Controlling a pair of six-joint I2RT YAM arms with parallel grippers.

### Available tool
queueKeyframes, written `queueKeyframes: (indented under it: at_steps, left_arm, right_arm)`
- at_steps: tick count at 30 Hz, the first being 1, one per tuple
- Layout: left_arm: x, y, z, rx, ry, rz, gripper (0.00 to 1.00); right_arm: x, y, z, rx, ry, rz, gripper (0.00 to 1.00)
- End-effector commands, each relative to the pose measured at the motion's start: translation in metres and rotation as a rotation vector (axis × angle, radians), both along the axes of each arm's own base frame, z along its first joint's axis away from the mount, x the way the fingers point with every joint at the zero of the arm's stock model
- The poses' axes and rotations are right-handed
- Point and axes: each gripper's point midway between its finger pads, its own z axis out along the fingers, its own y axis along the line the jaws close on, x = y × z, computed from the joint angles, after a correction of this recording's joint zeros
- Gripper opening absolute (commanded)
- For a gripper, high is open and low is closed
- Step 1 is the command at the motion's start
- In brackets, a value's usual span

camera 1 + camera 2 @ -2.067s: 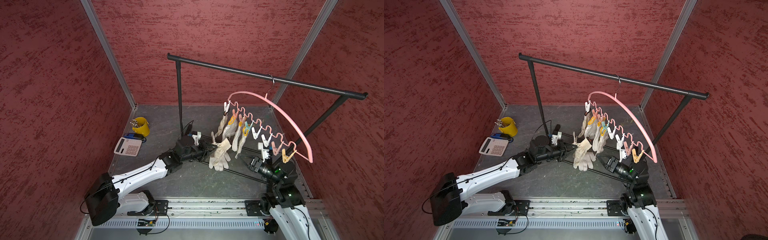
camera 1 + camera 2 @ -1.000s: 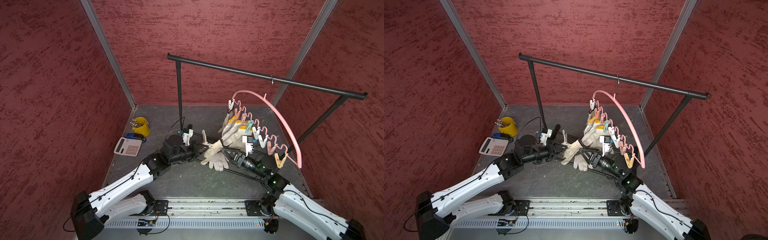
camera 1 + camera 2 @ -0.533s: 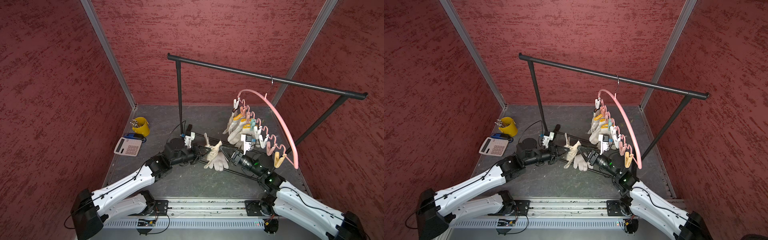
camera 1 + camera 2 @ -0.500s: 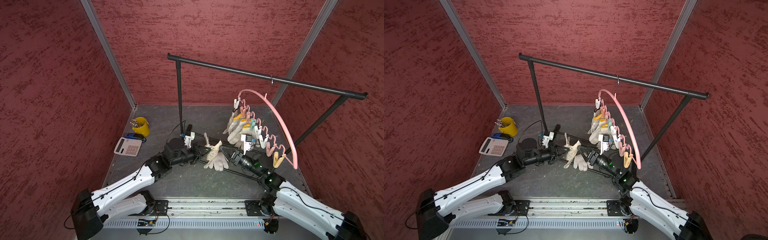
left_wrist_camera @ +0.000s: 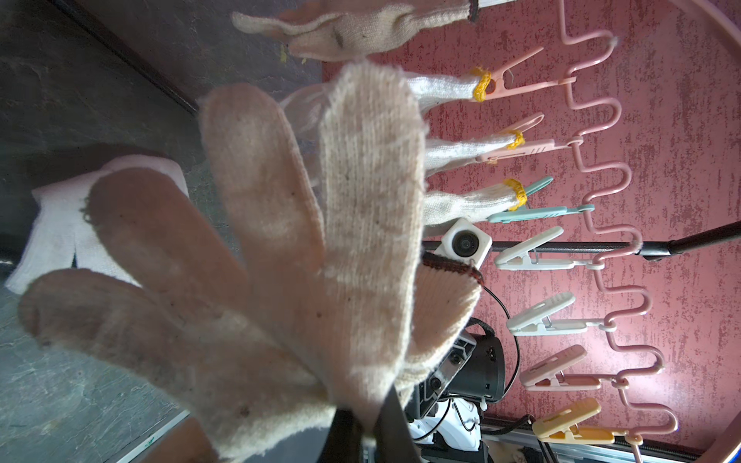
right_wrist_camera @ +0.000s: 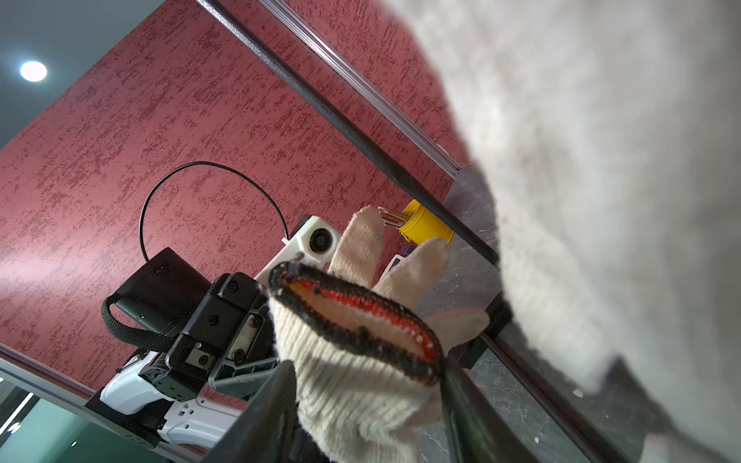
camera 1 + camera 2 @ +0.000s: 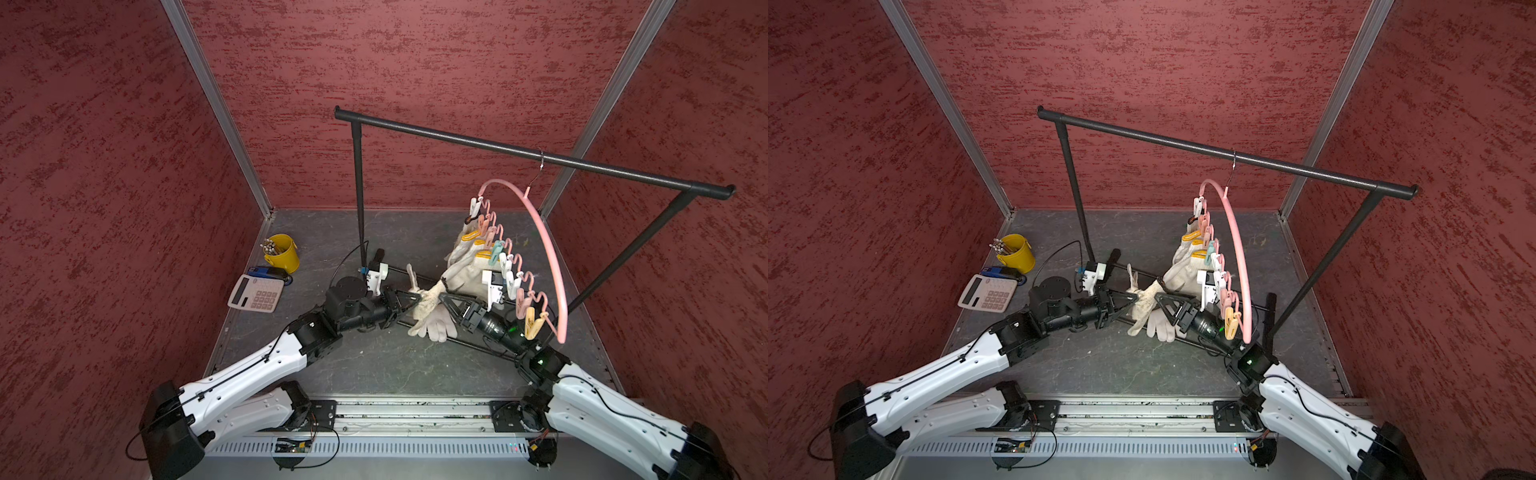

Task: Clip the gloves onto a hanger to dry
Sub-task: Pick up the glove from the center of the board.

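Observation:
My left gripper (image 7: 415, 297) (image 5: 369, 435) is shut on the finger end of a cream glove (image 7: 429, 296) (image 5: 320, 240) with a dark red-black cuff, held above the floor. My right gripper (image 7: 1158, 297) (image 6: 365, 417) faces it, open, one finger on each side of that cuff (image 6: 353, 320). The pink hanger (image 7: 548, 249) hangs from the rack, and three white gloves (image 7: 465, 266) (image 5: 453, 144) with yellow cuffs are clipped at its far end. Several clothespins (image 5: 533, 252) hang free. Another white glove (image 7: 436, 328) lies on the floor below both grippers.
The black rack (image 7: 519, 151) spans the back, its post (image 7: 358, 208) just behind my left arm and its base bars on the floor under the grippers. A yellow bucket (image 7: 282, 253), a blue stapler (image 7: 266, 273) and a calculator (image 7: 256, 293) sit at the left.
My right arm has reached in from the right until its open fingers straddle the held glove's cuff. The hanger has swung round, more edge-on. My left gripper has kept its hold.

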Motion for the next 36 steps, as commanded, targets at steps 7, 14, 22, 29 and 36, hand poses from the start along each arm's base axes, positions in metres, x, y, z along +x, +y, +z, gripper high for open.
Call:
queueKeyframes:
  at_steps: [7,14,22,29,36]
  left_arm:
    - [-0.003,-0.012,0.022,-0.052,-0.031,-0.01,0.0]
    - [-0.003,-0.01,0.03,-0.055,-0.043,-0.003,0.0]
    - [-0.003,-0.015,0.021,-0.04,-0.022,-0.013,0.0]
    - [-0.002,-0.012,0.013,-0.019,-0.007,-0.002,0.0]
    - [-0.001,-0.002,0.004,-0.004,0.008,0.035,0.0]
  right_arm:
    - [-0.002,0.009,0.004,0.027,-0.032,0.03,0.57]
    - [-0.003,0.006,0.0,0.034,-0.031,0.02,0.58]
    - [-0.003,0.009,0.006,0.049,-0.047,0.033,0.55]
    - [-0.003,0.012,0.01,0.052,-0.055,0.048,0.43]
    - [-0.005,0.009,0.008,0.048,-0.053,0.041,0.35]
